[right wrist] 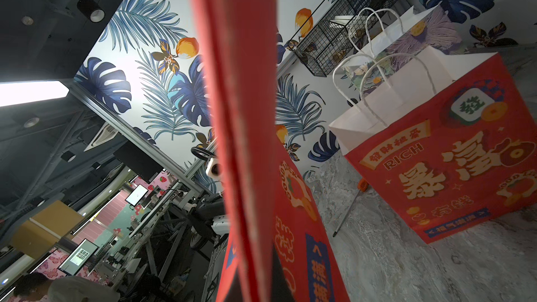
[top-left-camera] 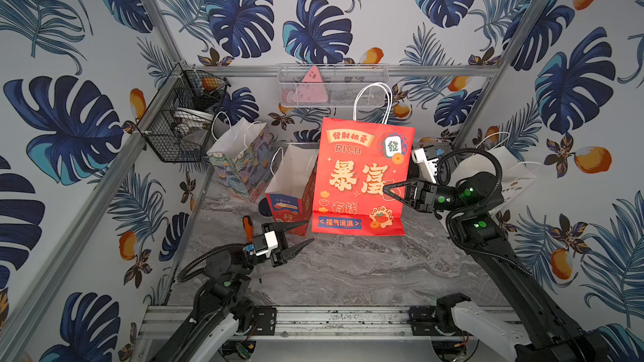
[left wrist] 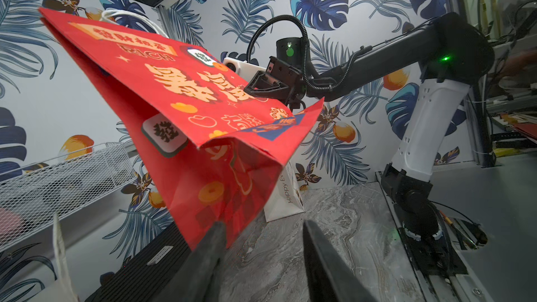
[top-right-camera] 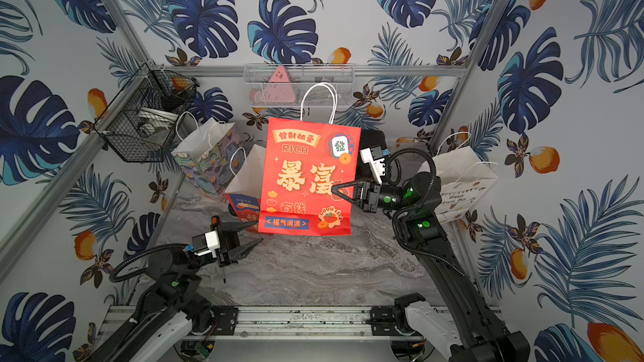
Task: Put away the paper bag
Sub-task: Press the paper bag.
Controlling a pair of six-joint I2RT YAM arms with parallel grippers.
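The right claw (top-left-camera: 385,190) pinches the near side edge of the flattened red paper bag (top-left-camera: 352,175), holding it aloft and tilted above the marble surface (top-left-camera: 348,266), white handles toward the back wall. The right arm rises from its base, bends at the elbow and turns its wrist sideways toward the centre. The left arm sits low with a bent elbow. Its claw (top-left-camera: 310,231) is parted and empty, just beside the bag's lower corner. Whether a fingertip (left wrist: 209,260) touches that corner is unclear. An open red bag (top-left-camera: 289,182) and a floral bag (top-left-camera: 240,158) stand behind, and a white bag (top-left-camera: 512,172) stands beyond the right arm.
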